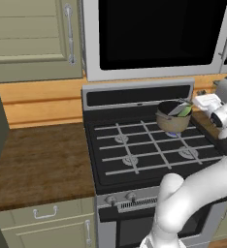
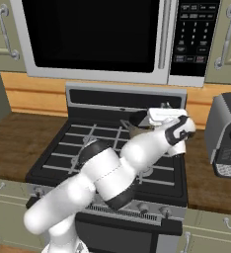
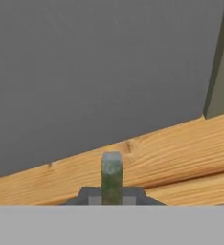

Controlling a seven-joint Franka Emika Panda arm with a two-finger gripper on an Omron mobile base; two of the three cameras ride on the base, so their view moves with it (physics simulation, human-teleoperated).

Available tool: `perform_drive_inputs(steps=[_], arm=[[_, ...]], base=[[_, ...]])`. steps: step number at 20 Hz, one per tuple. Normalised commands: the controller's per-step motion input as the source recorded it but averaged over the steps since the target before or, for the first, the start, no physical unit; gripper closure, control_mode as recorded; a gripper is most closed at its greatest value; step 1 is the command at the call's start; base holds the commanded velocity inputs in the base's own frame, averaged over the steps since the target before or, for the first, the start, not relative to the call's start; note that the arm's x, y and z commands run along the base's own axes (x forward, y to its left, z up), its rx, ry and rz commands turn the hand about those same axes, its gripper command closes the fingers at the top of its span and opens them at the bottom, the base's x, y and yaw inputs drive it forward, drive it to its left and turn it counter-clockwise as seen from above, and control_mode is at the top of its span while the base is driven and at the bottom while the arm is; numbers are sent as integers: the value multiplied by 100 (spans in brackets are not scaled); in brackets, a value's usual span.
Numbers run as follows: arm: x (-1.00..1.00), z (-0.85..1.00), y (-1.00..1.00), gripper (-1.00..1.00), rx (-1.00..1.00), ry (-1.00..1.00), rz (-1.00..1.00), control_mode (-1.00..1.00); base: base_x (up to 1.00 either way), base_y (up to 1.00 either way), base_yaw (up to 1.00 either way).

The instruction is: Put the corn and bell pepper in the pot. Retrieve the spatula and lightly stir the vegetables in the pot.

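The grey-bronze pot (image 1: 171, 122) stands on the stove's back right burner; in the right base view the pot (image 2: 134, 121) is partly hidden behind my hand. My gripper (image 1: 187, 107) (image 2: 147, 119) hovers at the pot's right rim, level with its top, shut on the spatula's handle. Only the corn's green husk end shows, tipped into the pot's mouth. In the hand view my gripper (image 3: 112, 192) holds the spatula's greenish handle upright between its fingertips. The bell pepper is out of view.
The black gas stove (image 1: 139, 150) has grates around the pot. A microwave (image 2: 97, 39) hangs low overhead. A dark grey coffee machine (image 2: 227, 136) stands on the right counter. The wooden counter (image 1: 38, 160) stretches left, with a wooden backsplash (image 3: 181, 148) behind.
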Motion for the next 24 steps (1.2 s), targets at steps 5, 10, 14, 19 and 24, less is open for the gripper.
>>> perform_drive_inputs(steps=[5,10,14,19,24], arm=[[45,-31,-6,100,-7,0,0,-100],[-1,-15,-1,100,-1,3,0,-100],[-38,36,0,100,-4,0,5,-100],[-16,52,0,100,-12,0,6,-100],[-18,-8,16,100,-18,7,24,-100]], base=[[0,0,0],[0,0,0],[0,0,0],[0,0,0],[0,0,0]])
